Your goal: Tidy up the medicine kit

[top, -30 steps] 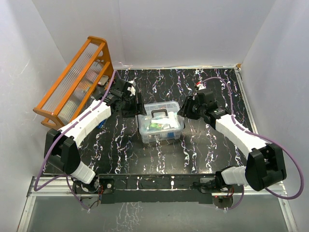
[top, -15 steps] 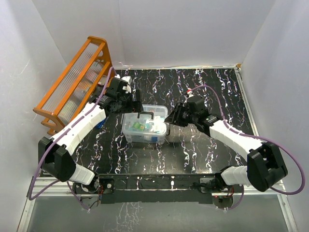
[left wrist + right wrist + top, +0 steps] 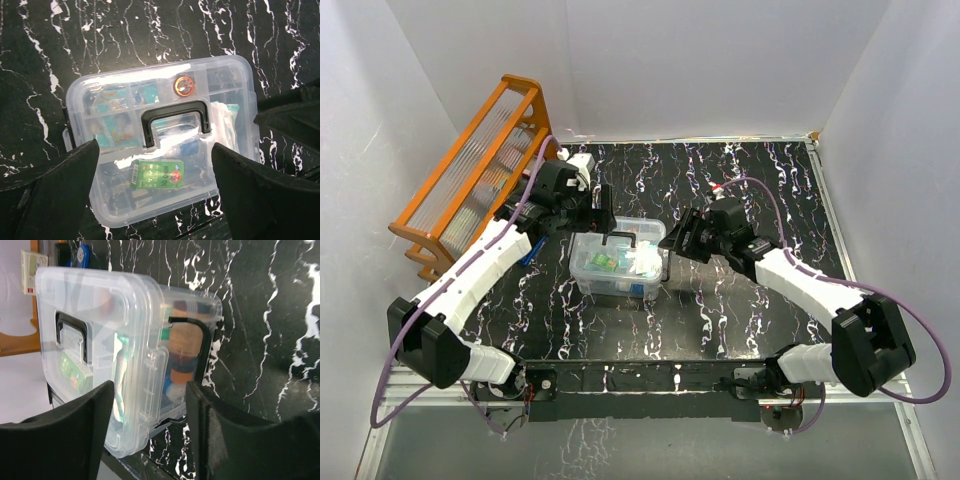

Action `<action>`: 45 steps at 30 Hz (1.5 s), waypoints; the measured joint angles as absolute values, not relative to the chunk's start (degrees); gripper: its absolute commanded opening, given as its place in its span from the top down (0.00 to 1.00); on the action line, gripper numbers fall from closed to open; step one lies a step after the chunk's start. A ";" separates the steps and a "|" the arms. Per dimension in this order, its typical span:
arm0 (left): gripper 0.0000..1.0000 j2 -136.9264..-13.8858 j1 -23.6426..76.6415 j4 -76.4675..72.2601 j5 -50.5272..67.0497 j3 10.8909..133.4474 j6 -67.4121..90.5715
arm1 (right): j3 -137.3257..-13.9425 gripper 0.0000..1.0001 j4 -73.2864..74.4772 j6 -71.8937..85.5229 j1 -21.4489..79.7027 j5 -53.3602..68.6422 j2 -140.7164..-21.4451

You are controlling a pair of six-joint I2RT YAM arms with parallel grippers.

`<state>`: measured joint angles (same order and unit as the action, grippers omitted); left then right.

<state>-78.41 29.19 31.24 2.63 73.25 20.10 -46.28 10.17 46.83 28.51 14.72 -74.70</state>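
The medicine kit (image 3: pixel 617 262) is a clear box lying on the black marbled table, its lid shut and its dark handle (image 3: pixel 174 108) on top. A green packet (image 3: pixel 157 174) and small bottles show through the lid. My left gripper (image 3: pixel 600 220) hovers over the kit's far left side, open wide (image 3: pixel 155 200), holding nothing. At the kit's right end my right gripper (image 3: pixel 676 245) is open, and in its wrist view (image 3: pixel 150 435) its fingers stand on either side of the side latch (image 3: pixel 155 385). An orange bottle (image 3: pixel 185 350) shows inside.
The orange wooden rack (image 3: pixel 470 165) with ribbed clear panels leans at the back left, close to my left arm. A small blue object (image 3: pixel 528 255) lies by its foot. White walls close the table (image 3: pixel 770 180) on three sides.
The kit has slid left and slightly nearer over the last second, with both arms following. My left gripper has opened wide above it and my right gripper has opened.
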 measured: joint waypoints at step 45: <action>0.17 -98.24 46.63 39.51 -19.68 86.52 20.18 | -26.55 0.02 -28.23 64.84 26.13 23.59 -80.31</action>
